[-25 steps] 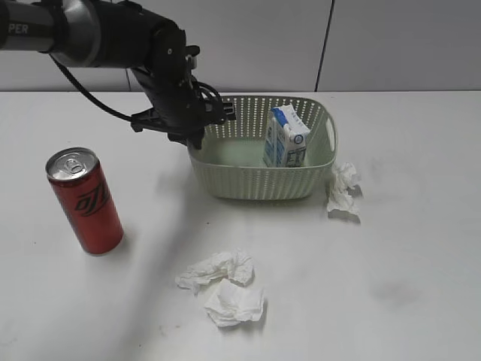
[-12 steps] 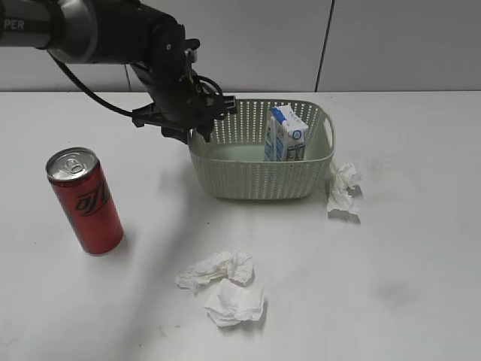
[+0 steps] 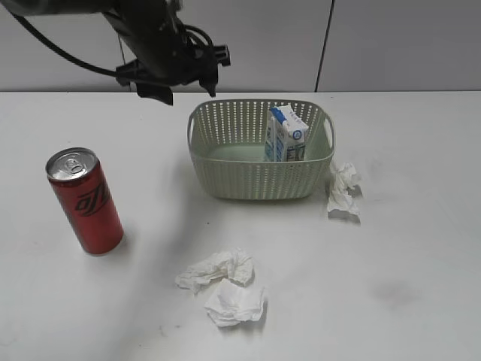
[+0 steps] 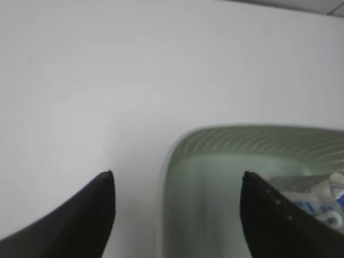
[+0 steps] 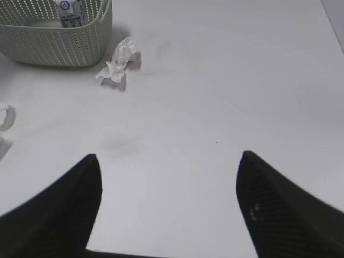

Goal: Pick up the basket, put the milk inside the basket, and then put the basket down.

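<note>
The pale green basket (image 3: 259, 169) stands on the white table. The white and blue milk carton (image 3: 285, 135) stands upright inside it, toward the right. My left gripper (image 3: 188, 83) is open and empty, above and behind the basket's left rim, clear of it. In the left wrist view the gripper (image 4: 176, 180) hangs over the basket's left edge (image 4: 172, 161) with the milk (image 4: 317, 201) at the right. My right gripper (image 5: 169, 161) is open and empty over bare table, out of the exterior view. The basket (image 5: 59, 37) and milk (image 5: 67, 11) show at its top left.
A red soda can (image 3: 85, 200) stands at the left. Crumpled tissues lie in front of the basket (image 3: 222, 286) and by its right side (image 3: 343, 189); the latter also shows in the right wrist view (image 5: 118, 67). A grey wall runs behind the table.
My left gripper has let go of the basket's left rim, risen and drawn back to the left. The basket has settled on the table with the milk inside.
</note>
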